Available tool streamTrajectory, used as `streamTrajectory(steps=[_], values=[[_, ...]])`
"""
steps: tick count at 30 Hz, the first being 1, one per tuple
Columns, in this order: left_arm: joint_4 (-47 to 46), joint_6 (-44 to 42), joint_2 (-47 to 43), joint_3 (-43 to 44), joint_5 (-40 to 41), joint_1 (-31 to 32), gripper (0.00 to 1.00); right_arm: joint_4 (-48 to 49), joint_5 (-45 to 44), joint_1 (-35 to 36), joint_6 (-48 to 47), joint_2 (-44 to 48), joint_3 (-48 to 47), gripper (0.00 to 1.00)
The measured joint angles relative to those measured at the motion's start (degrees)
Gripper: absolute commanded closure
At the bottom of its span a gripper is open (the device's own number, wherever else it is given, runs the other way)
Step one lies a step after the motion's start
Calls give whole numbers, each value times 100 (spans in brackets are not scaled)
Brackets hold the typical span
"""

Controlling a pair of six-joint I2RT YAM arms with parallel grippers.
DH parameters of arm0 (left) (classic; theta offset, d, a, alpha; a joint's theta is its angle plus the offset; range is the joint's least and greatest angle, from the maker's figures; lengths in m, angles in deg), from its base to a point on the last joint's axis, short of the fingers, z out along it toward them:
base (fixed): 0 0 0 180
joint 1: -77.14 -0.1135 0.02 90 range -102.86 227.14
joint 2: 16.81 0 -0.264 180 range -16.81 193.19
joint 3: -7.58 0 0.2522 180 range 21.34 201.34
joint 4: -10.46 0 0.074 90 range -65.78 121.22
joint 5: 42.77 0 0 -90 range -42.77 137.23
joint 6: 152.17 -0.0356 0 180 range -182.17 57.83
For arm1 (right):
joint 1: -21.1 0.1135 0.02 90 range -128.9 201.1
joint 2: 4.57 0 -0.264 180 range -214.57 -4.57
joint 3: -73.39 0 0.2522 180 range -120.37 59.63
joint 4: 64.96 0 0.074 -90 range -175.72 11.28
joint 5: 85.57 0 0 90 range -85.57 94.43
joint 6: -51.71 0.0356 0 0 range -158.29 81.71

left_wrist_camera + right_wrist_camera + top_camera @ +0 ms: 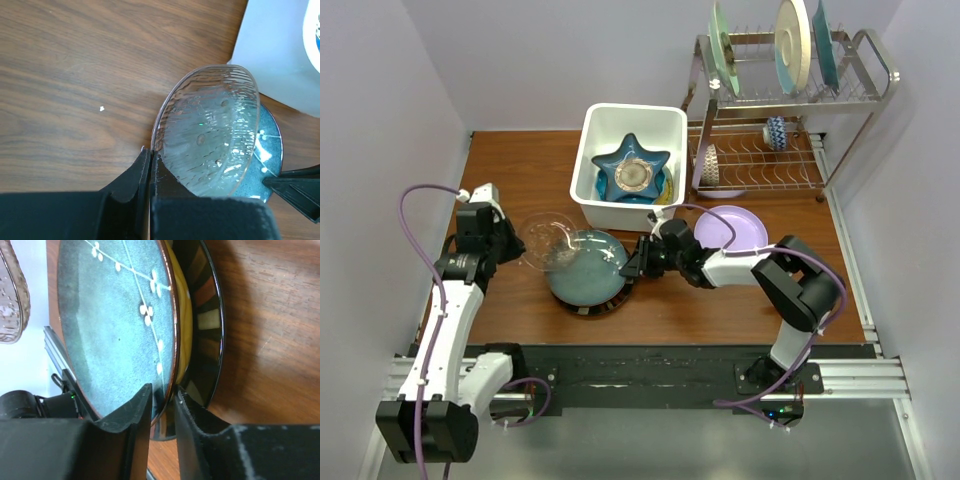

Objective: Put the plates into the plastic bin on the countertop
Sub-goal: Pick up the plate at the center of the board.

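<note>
**Left claw.** The left claw [523, 244] sits at the left centre of the top view. Its fingers are pressed together on the rim of the clear glass plate [546, 240]. In the left wrist view the rim enters the claw [150, 161] at lower centre. The clear glass plate [210, 130] is held tilted, and its far edge overlaps the dark teal plate [269, 150].

**Right claw.** The right claw [632, 263] reaches in from the right at frame centre. In the right wrist view its fingers straddle the rim of the dark teal plate [115, 315] with only a narrow gap at the claw [164, 396]. Whether both fingers are pressing the rim cannot be told.

**Plates on the table.** The dark teal plate [585, 268] lies on top of the black-rimmed striped plate [207, 325], at the centre of the table [520, 170]. The lilac plate [732, 226] lies flat, right of centre, partly under the right arm.

**Plastic bin.** The plastic bin [598, 120] stands at upper centre, just beyond the stacked plates. The blue star-shaped plate [632, 165] lies inside it.

**Wire rack.** The wire rack [820, 98] stands at upper right, with plates upright in its top tier.
</note>
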Motion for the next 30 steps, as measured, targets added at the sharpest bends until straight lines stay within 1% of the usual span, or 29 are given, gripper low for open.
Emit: streamTrajectory(steps=[1, 2, 3, 9, 19, 30], values=[[2, -26, 2, 0, -50, -72, 100, 9, 0, 2, -11, -28, -7, 93], [-2, -59, 2, 0, -109, -151, 100, 17, 2, 2, -11, -55, -13, 99], [-2, -81, 2, 0, -144, -201, 100, 31, -4, 2, 11, -63, -20, 100], [-17, -131, 52, 0, -343, -404, 100, 90, -90, -37, 251, -44, -90, 100], [-125, -214, 87, -11, -538, -546, 100, -466, -352, -57, 269, 393, -70, 100], [-258, -210, 66, -11, -750, -706, 100, -498, -481, -96, 267, 957, 323, 100]])
